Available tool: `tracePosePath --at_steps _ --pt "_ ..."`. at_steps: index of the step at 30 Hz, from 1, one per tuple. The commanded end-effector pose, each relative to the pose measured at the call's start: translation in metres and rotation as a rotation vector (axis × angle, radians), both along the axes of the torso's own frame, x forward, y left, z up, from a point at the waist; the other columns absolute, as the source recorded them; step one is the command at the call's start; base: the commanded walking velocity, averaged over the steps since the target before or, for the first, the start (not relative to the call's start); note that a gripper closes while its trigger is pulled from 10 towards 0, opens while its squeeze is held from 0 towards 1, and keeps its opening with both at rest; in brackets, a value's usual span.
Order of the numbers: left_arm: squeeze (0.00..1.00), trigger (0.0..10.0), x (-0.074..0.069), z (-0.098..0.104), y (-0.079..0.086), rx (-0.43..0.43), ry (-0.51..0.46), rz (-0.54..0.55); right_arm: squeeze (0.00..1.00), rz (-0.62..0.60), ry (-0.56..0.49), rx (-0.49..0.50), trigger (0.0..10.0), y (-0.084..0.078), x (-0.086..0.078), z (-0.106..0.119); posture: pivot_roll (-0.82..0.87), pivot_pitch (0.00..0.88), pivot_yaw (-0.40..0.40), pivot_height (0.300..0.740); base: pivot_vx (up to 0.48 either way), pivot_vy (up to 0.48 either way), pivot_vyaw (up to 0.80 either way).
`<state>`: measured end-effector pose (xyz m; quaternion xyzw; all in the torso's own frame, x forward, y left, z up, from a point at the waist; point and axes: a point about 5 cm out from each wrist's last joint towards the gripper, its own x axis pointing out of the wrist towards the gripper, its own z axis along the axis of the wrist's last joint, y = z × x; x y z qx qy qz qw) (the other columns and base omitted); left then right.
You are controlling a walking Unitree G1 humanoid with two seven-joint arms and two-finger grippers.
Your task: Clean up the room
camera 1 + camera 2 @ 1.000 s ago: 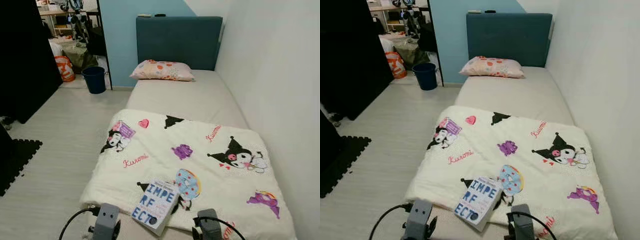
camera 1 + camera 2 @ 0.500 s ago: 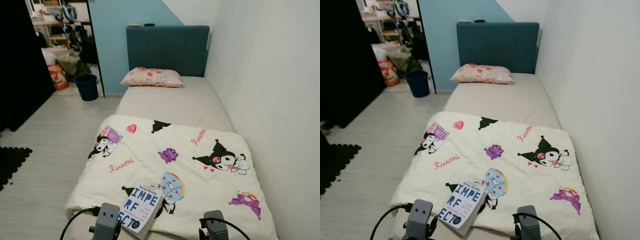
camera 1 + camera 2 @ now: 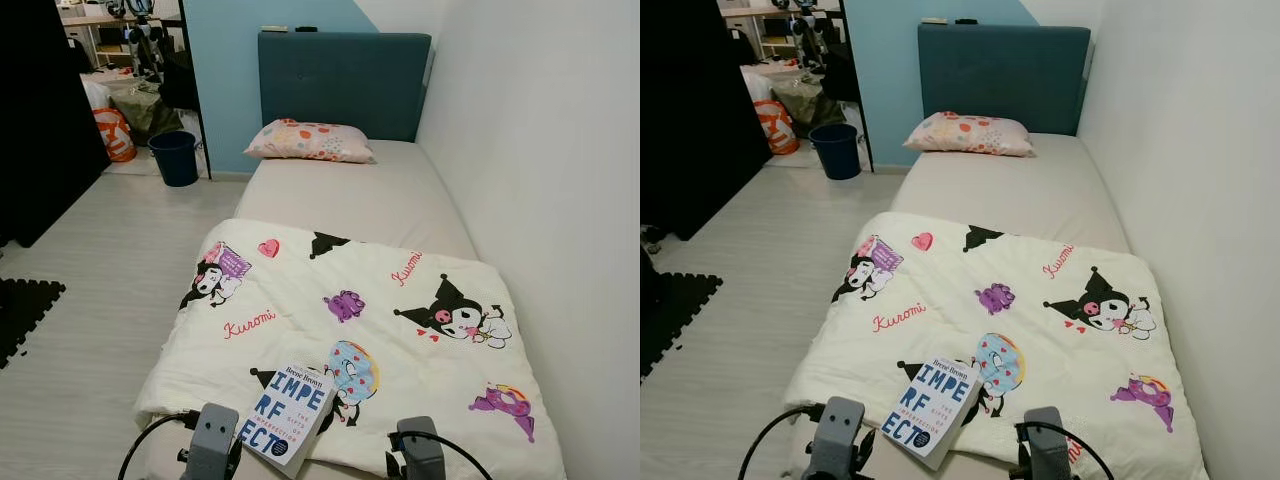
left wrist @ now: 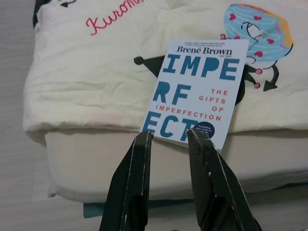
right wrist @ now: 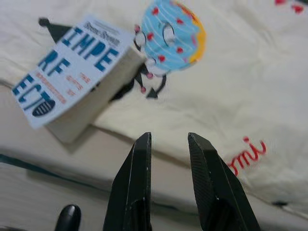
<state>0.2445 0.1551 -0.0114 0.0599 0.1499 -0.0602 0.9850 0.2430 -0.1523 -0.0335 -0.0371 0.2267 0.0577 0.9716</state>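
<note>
book [image 3: 288, 417] lies at near edge of bed [image 3: 370, 200], on printed blanket [image 3: 400, 330] | likely light, stiff paperback, glossy cover may slip; pinch overhanging near edge | left tool [image 4: 168, 137] open, empty, just short of it | right tool [image 5: 168, 139] open, empty, beside it

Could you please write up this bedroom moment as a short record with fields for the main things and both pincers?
Place: bedroom, bed along the right-hand wall
Book: white paperback with blue letters, lying on the comforter at the foot edge, overhanging it slightly
Comforter: cream, cartoon print, covering the foot half of the bed
Pillow: patterned pillow by the teal headboard
Floor: dark blue bin near the doorway
Left pincer: open, pointing at the book's near edge, not touching
Right pincer: open, over the comforter edge, beside the book
</note>
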Motion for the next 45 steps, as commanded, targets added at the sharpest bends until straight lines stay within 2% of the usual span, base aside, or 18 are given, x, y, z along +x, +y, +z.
tracePosePath --at_steps 1,14,21,28,35,45 --pt "0.00 10.0 -0.001 -0.001 0.008 -0.009 0.017 0.029 0.00 0.000 -0.023 0.011 10.0 0.002 0.003 0.003 0.01 0.097 -0.026 0.740 0.000 0.000 0.00" --pt "0.00 10.0 0.000 0.003 0.011 -0.005 -0.007 0.022 0.00 -0.007 -0.055 0.034 10.0 0.001 0.010 0.010 0.01 0.099 -0.033 0.740 0.000 0.000 0.00" --pt "0.00 10.0 -0.001 0.002 0.012 -0.005 -0.007 0.026 0.00 -0.007 -0.053 0.032 10.0 0.000 0.009 0.010 0.01 0.098 -0.034 0.740 0.000 0.000 0.00" --pt "0.00 10.0 -0.002 0.002 0.011 -0.020 -0.005 0.030 0.00 -0.013 -0.045 0.030 10.0 0.000 0.007 0.008 0.01 0.099 -0.032 0.740 0.000 0.349 0.00" --pt "0.00 10.0 -0.003 0.003 0.010 -0.012 -0.015 0.011 0.00 -0.029 -0.020 0.035 10.0 -0.001 0.001 0.003 0.01 0.100 -0.027 0.740 0.000 0.000 0.00" --pt "0.00 10.0 -0.002 0.003 0.009 -0.002 -0.014 0.020 0.00 -0.037 -0.016 0.044 10.0 -0.002 0.001 0.002 0.01 0.102 -0.028 0.740 0.000 0.000 0.00"
